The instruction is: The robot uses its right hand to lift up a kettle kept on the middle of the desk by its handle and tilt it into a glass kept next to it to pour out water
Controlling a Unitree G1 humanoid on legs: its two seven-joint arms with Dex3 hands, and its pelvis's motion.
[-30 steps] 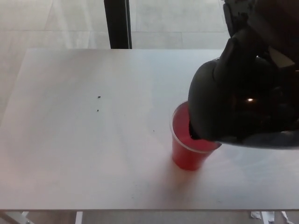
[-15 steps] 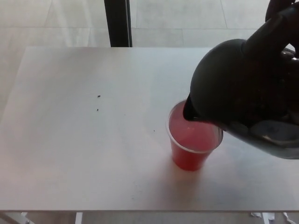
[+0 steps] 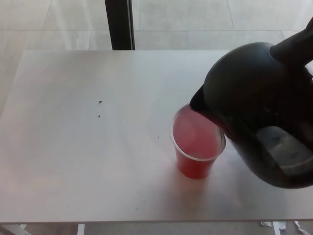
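blk post (image 3: 118, 24), 2 specks (image 3: 100, 102), tile floor (image 3: 58, 19)

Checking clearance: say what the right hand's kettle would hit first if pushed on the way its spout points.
The right hand itself is out of frame. The kettle points its spout down-left over the red cup, so probably the cup's rim first, though depth is unclear.
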